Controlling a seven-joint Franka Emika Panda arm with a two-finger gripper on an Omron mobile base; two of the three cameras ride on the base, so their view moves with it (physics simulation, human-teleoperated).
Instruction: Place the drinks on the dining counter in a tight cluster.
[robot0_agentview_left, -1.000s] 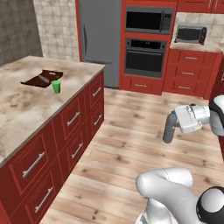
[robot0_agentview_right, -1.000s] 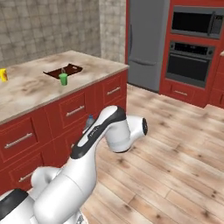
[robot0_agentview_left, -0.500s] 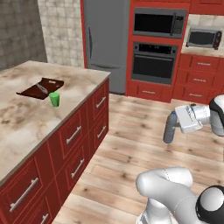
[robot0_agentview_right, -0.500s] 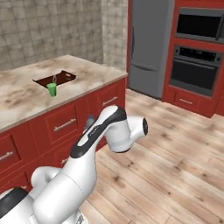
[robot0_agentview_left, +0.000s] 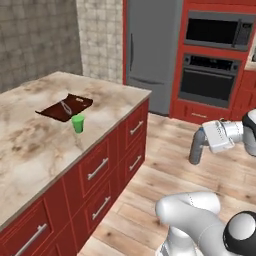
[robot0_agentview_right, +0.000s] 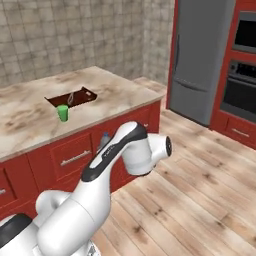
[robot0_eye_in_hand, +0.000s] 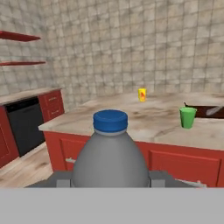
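A slim grey bottle (robot0_eye_in_hand: 109, 159) with a blue cap stands upright between my fingers, and my gripper (robot0_eye_in_hand: 109, 183) is shut on it. In the left base view the gripper (robot0_agentview_left: 204, 141) carries the grey bottle (robot0_agentview_left: 195, 151) in the air over the wooden floor, right of the dining counter (robot0_agentview_left: 35, 147). The bottle's blue cap (robot0_agentview_right: 105, 136) peeks out behind my arm in the right base view. The marbled dining counter (robot0_eye_in_hand: 131, 124) lies ahead of the hand, a short way off.
A green cup (robot0_agentview_left: 78, 123) (robot0_eye_in_hand: 187, 117) and a dark cutting board (robot0_agentview_left: 65, 107) sit on the counter, with a yellow cup (robot0_eye_in_hand: 142, 94) farther back. Red drawers (robot0_agentview_left: 107, 167) front the counter. A grey fridge (robot0_agentview_left: 150, 50) and wall ovens (robot0_agentview_left: 215, 65) stand beyond.
The whole picture has shifted: the base has moved and the counter, fridge and ovens have slid across both base views. The grey bottle stays in my grip.
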